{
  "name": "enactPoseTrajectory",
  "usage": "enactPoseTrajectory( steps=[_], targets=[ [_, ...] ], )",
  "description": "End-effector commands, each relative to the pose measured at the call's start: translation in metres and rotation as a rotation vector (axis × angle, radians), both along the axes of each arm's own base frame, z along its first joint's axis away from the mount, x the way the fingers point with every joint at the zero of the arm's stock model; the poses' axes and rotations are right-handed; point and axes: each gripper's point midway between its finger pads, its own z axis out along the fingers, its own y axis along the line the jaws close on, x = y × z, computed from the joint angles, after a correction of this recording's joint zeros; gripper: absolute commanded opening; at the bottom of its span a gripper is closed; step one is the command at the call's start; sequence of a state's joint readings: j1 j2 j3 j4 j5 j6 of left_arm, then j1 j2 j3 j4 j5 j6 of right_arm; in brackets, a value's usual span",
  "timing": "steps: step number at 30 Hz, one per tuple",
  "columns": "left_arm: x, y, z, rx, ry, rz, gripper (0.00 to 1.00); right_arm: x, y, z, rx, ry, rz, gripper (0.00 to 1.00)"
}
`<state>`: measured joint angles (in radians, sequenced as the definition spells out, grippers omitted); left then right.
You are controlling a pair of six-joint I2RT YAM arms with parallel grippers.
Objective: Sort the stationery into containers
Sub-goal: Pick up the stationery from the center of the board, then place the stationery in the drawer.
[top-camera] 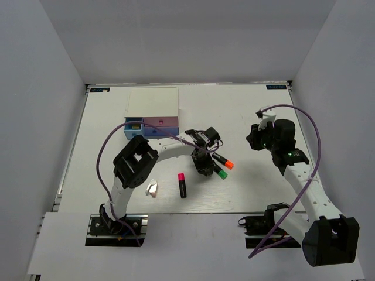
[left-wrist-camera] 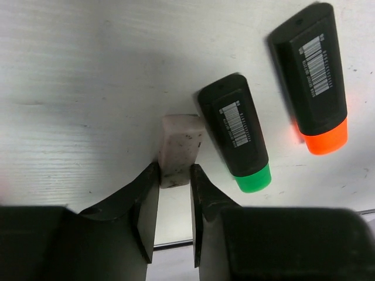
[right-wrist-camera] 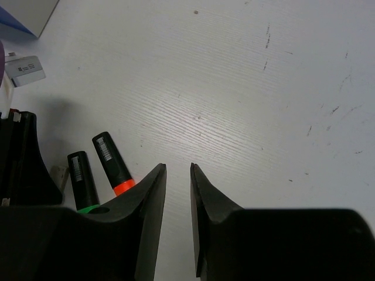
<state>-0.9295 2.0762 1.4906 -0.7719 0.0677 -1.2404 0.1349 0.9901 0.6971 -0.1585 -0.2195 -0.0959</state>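
Where the left gripper (left-wrist-camera: 174, 175) sits: low over the table (left-wrist-camera: 70, 88), fingertips pinched on the near end of the tan block (left-wrist-camera: 180, 143), which lies flat on the surface.
Beside the block: the green-capped highlighter (left-wrist-camera: 234, 140) lies just beside it, seemingly touching its far corner. The orange-capped highlighter (left-wrist-camera: 310, 82) lies a little farther off, apart from the green one.
Left arm: up from its base, folded at the elbow, forearm stretched rightward to mid-table, wrist tipped down.
Right gripper (right-wrist-camera: 177, 170): fingers a narrow gap apart, nothing between them, above bare table.
Right arm: leaning forward and inward from its base, wrist turned toward the centre.
Nearer the front: the pink-red highlighter (top-camera: 182, 185) lies alone, with the white clip (top-camera: 153, 188) by the left arm.
Box (top-camera: 152, 100): far left, with its light blue drawer (top-camera: 134, 126) standing out past the pink front (top-camera: 162, 121).
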Motion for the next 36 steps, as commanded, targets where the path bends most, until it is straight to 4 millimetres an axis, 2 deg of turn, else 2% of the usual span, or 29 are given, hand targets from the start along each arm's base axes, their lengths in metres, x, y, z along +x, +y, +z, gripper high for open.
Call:
enactPoseTrajectory(
  steps=[1, 2, 4, 8, 9, 11, 12, 15, 16, 19, 20, 23, 24, 26, 28, 31, 32, 35, 36],
  targets=[
    [-0.011, 0.020, -0.029, 0.104, 0.048, -0.068, 0.32, 0.001, 0.002, 0.005, 0.028, -0.023, 0.003, 0.29],
    [-0.011, 0.020, -0.026, 0.105, 0.044, -0.092, 0.31, 0.000, 0.002, 0.004, 0.029, -0.021, 0.004, 0.29],
    [-0.012, 0.022, -0.033, 0.123, 0.053, -0.115, 0.27, -0.001, 0.003, 0.003, 0.029, -0.021, 0.006, 0.29],
    [-0.007, 0.030, -0.031, 0.167, 0.019, -0.174, 0.14, -0.003, 0.003, 0.004, 0.029, -0.028, 0.012, 0.29],
    [-0.008, 0.029, -0.024, 0.164, -0.009, -0.216, 0.09, -0.003, 0.003, 0.004, 0.029, -0.028, 0.012, 0.29],
    [0.000, 0.028, -0.011, 0.160, -0.066, -0.244, 0.06, -0.004, 0.003, 0.004, 0.030, -0.030, 0.013, 0.29],
    [0.005, 0.024, 0.008, 0.122, -0.114, -0.278, 0.06, -0.005, 0.003, 0.002, 0.029, -0.026, 0.017, 0.29],
    [0.018, 0.022, 0.043, 0.082, -0.231, -0.297, 0.05, -0.006, 0.003, 0.002, 0.026, -0.033, 0.021, 0.29],
    [0.026, 0.029, 0.063, 0.059, -0.274, -0.279, 0.03, -0.006, 0.003, 0.002, 0.026, -0.036, 0.023, 0.29],
    [0.038, 0.044, 0.088, 0.063, -0.354, -0.260, 0.03, -0.006, 0.004, 0.000, 0.026, -0.035, 0.029, 0.29],
    [0.039, 0.045, 0.103, 0.046, -0.386, -0.251, 0.03, -0.007, 0.005, 0.000, 0.023, -0.035, 0.034, 0.29],
    [0.046, 0.058, 0.118, 0.058, -0.407, -0.209, 0.03, -0.006, 0.006, 0.000, 0.023, -0.040, 0.042, 0.29],
    [0.051, 0.060, 0.131, 0.036, -0.432, -0.191, 0.03, -0.006, 0.005, 0.000, 0.021, -0.041, 0.043, 0.29],
    [0.061, 0.075, 0.141, 0.057, -0.454, -0.111, 0.03, -0.006, 0.006, -0.001, 0.018, -0.040, 0.048, 0.29],
    [0.072, 0.088, 0.164, 0.047, -0.506, -0.038, 0.03, -0.007, 0.006, -0.002, 0.017, -0.039, 0.049, 0.29],
    [0.088, 0.115, 0.187, 0.053, -0.554, 0.092, 0.06, -0.007, 0.006, -0.003, 0.013, -0.039, 0.051, 0.29],
    [0.095, 0.127, 0.202, 0.034, -0.580, 0.159, 0.06, -0.007, 0.005, -0.001, 0.009, -0.046, 0.051, 0.29],
    [0.102, 0.158, 0.219, 0.054, -0.610, 0.274, 0.07, -0.007, 0.004, -0.003, 0.008, -0.044, 0.047, 0.29],
    [0.108, 0.175, 0.231, 0.061, -0.644, 0.326, 0.07, -0.007, 0.004, -0.003, 0.008, -0.042, 0.046, 0.29]
  ],
)
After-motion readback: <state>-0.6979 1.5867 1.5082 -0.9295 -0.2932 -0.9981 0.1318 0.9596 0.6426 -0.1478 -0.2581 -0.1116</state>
